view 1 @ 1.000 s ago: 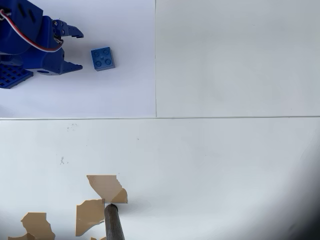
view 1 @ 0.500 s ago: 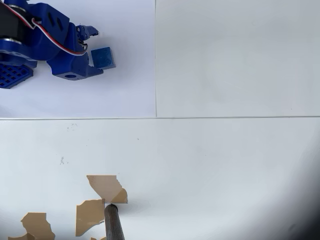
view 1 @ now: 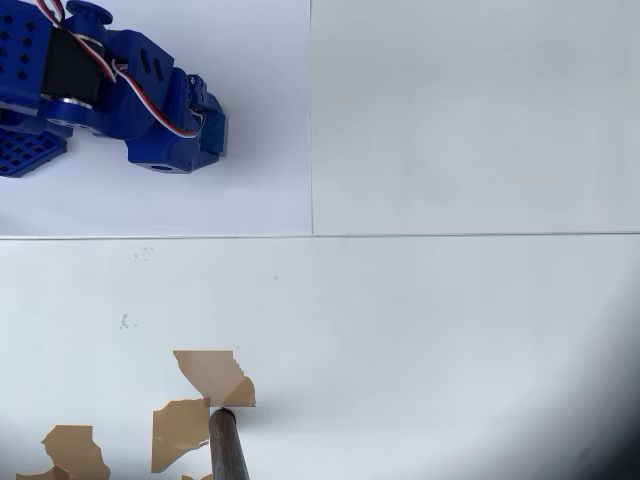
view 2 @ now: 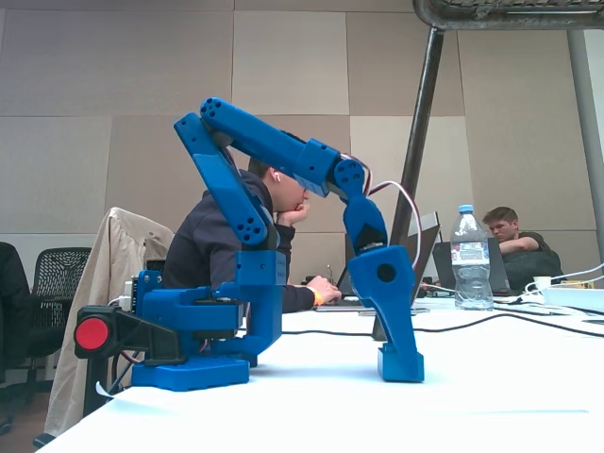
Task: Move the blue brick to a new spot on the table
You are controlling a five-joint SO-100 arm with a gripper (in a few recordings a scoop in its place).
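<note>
In the overhead view my blue gripper (view 1: 208,125) points down at the top left of the white table (view 1: 450,300). It covers the place where the blue brick lay, so the brick is partly hidden there under the gripper's head. In the fixed view the gripper (view 2: 401,370) stands upright with its tip on the table (view 2: 491,396). A small blue block shape at that tip looks like the blue brick (view 2: 404,362), but I cannot separate it from the fingers. The jaws have most likely closed on it.
The arm's base (view 1: 25,150) sits at the table's left edge. Brown chipped patches (view 1: 210,372) and a dark rod (view 1: 228,445) lie at the lower left of the overhead view. In the fixed view a water bottle (view 2: 469,257) and cables are on the table, and seated people are behind it.
The arm has swung right and down. The open gripper closed in on the brick and now stands over it, partly hiding it from above.
</note>
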